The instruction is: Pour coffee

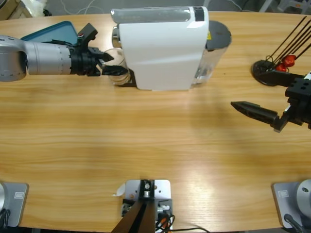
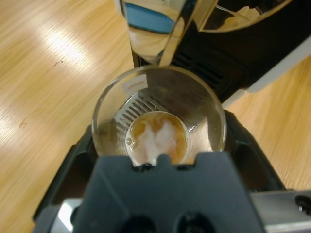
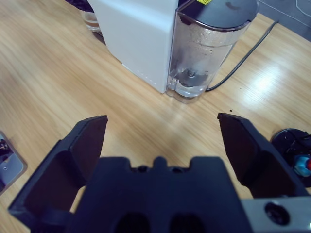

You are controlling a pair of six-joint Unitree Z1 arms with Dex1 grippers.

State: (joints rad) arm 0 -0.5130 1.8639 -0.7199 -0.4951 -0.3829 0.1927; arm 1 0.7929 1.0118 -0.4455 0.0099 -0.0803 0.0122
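Legible text: none. Yellow sticker (image 3: pixel 204 1) on the dark lid of the water tank (image 3: pixel 206 53) behind the white coffee machine (image 1: pixel 163 46): print unreadable. Small white label (image 2: pixel 134 83) on the rim of the clear glass (image 2: pixel 159 114): characters too small to read.

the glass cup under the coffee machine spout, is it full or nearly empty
Nearly empty. The glass cup holds only a shallow amber layer of coffee with pale foam at its bottom; its walls above are clear.
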